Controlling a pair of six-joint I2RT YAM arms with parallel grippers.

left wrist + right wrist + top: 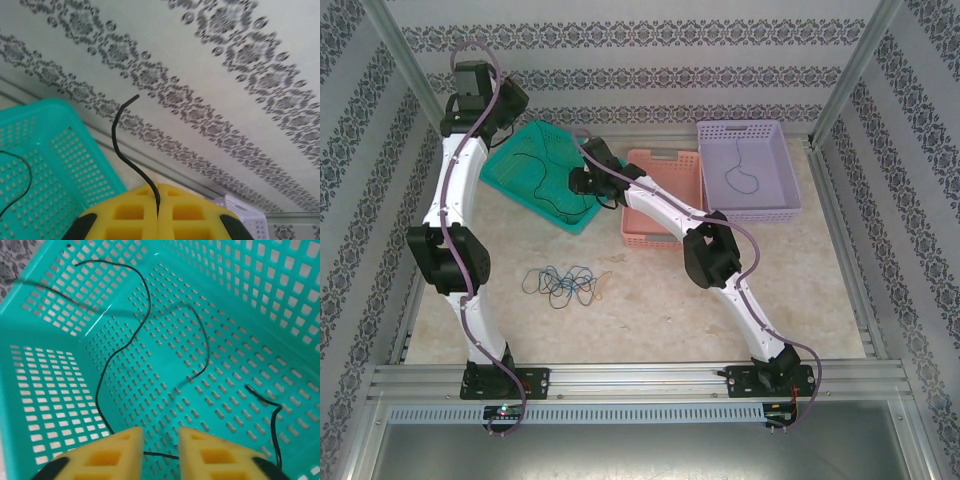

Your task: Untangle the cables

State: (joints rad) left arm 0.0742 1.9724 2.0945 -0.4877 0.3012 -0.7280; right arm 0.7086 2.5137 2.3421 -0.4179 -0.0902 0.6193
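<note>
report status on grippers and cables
Left gripper shut on black cable. Right gripper open over teal basket, cable loose inside. Tangle on table.

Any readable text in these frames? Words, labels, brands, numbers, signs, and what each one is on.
None readable.
Wallpaper: ornamental pattern only, no lettering.
Teal basket, pink basket, lavender basket: no labels visible.
Black cable pinched in the left tool: no tag.
Left tool and right tool, yellow faces: blank.
Arm bases: any markings are too small to tell.
</note>
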